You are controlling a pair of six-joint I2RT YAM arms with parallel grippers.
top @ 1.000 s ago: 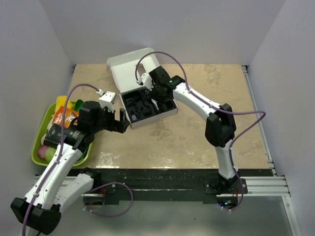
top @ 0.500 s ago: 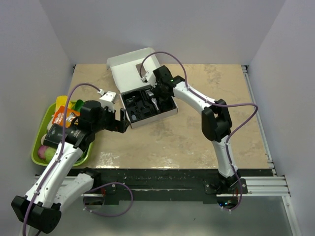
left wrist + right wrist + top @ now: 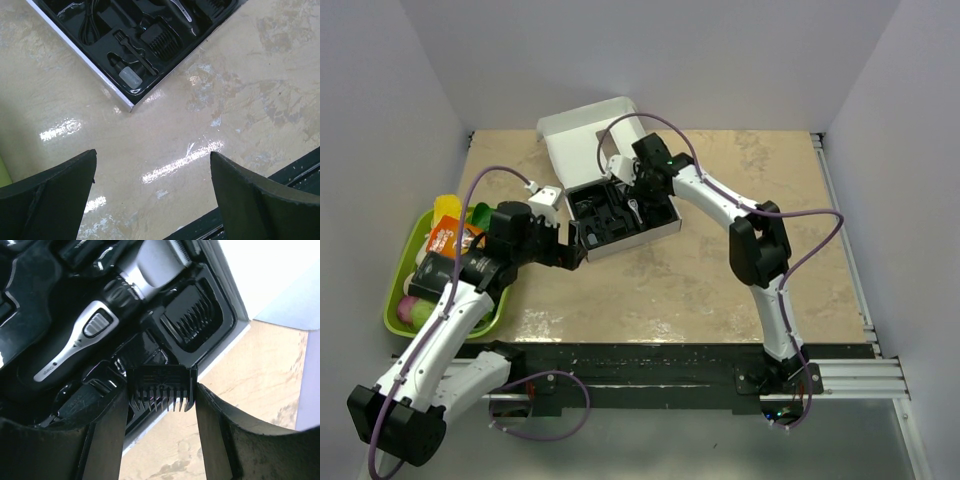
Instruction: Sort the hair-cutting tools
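Left claw: the left claw (image 3: 152, 156) hangs with its fingers spread wide and nothing between them. It is over bare desk (image 3: 240, 100), just short of the near corner of the white box (image 3: 107, 84).
Green tray: the green tray (image 3: 392, 305) sits well to the left of the box, beside the left arm, with colourful packets (image 3: 448, 237) in it.
Near corner of the box: inside the black insert (image 3: 165, 62), a small clear-capped bottle (image 3: 128, 76) lies in the recess closest to that corner. A ribbed comb piece (image 3: 160, 42) sits just behind it.
Cord: the thin black cord (image 3: 89, 25) is tucked in a recess deeper inside the box.
Hair clipper: the hair clipper (image 3: 95, 327) lies in its long recess in the insert, silver blade head close to the box's white rim.
Right claw: the right claw (image 3: 161, 390) is clamped on a comb attachment (image 3: 161, 380), teeth pointing down. It holds this over the insert near the box's edge, just beside the recess where a second comb attachment (image 3: 197, 322) is seated.
Lid: the lid (image 3: 582, 130) stands open on the far side of the box.
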